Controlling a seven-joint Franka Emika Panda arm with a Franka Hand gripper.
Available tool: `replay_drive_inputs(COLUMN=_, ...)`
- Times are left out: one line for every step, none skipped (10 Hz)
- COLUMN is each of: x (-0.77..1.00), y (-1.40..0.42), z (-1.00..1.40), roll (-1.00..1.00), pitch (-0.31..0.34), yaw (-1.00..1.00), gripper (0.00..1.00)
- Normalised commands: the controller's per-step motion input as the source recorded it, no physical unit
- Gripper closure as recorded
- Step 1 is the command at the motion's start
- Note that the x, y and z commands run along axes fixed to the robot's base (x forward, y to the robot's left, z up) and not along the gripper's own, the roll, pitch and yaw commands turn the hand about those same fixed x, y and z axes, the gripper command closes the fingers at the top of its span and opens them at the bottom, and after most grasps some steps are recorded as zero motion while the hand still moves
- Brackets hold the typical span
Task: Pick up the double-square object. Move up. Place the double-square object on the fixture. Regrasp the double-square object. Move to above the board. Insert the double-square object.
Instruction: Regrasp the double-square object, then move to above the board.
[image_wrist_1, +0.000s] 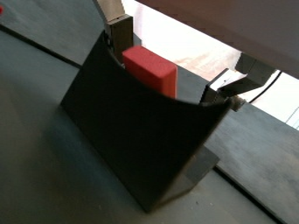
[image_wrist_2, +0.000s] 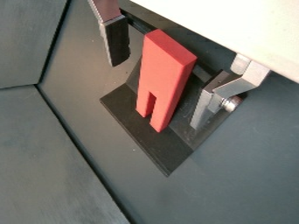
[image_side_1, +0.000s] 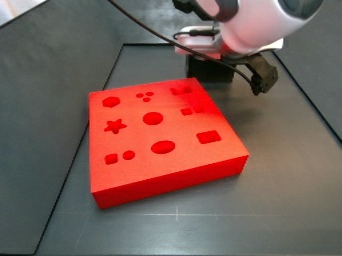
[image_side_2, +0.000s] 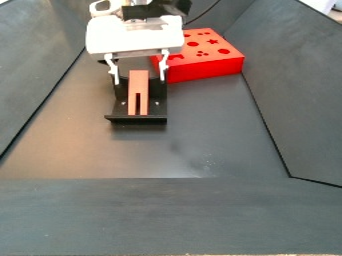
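The gripper (image_wrist_2: 167, 68) stands spread wide over the fixture (image_wrist_2: 146, 140), its silver fingers (image_wrist_2: 114, 35) apart from the double-square object (image_wrist_2: 160, 77) between them, touching nothing. That red piece leans upright on the fixture. In a side view the fixture (image_side_2: 136, 112) sits in the upper left of the frame, the piece (image_side_2: 140, 90) on it, with the board (image_side_2: 203, 53) farther back. In a side view the board (image_side_1: 160, 138) fills the centre, and the arm hides the piece.

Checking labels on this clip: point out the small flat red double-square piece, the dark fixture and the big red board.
double-square object (image_wrist_2: 162, 79), wrist view, flat red face.
fixture (image_side_2: 136, 119), side view, front base edge.
board (image_side_1: 174, 172), side view, front wall.
gripper (image_wrist_2: 170, 74), wrist view, astride the piece.
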Motion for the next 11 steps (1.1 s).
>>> replay_drive_inputs(x=0.04, y=0.0, z=-0.19, roll=0.06, pitch=-0.027, yaw=-0.04, gripper=0.0)
replay_drive_inputs(x=0.0, y=0.0, z=0.0, roll=0.0, pitch=0.0, yaw=0.0, gripper=1.0)
replay_drive_inputs(x=0.07, y=0.06, z=1.0, roll=-0.08, pitch=-0.289, yaw=0.05, gripper=1.0)
replay_drive_inputs(x=0.07, y=0.06, z=1.0, roll=-0.08, pitch=-0.285, yaw=0.04, gripper=1.0)
replay_drive_inputs(x=0.06, y=0.06, z=1.0, roll=-0.07, pitch=-0.251, yaw=-0.03, gripper=1.0)
replay_drive_inputs(x=0.05, y=0.06, z=1.0, roll=-0.05, pitch=-0.224, yaw=-0.08, gripper=1.0)
replay_drive_inputs(x=0.05, y=0.06, z=1.0, roll=-0.05, pitch=-0.202, yaw=-0.11, gripper=1.0)
replay_drive_inputs(x=0.04, y=0.06, z=1.0, roll=-0.04, pitch=-0.141, yaw=-0.18, gripper=1.0)
replay_drive_inputs(x=0.03, y=0.06, z=1.0, roll=-0.04, pitch=-0.116, yaw=-0.19, gripper=1.0)
replay_drive_inputs(x=0.03, y=0.06, z=1.0, roll=-0.03, pitch=-0.064, yaw=-0.19, gripper=1.0)
replay_drive_inputs(x=0.02, y=0.06, z=1.0, roll=-0.02, pitch=-0.024, yaw=-0.19, gripper=1.0)
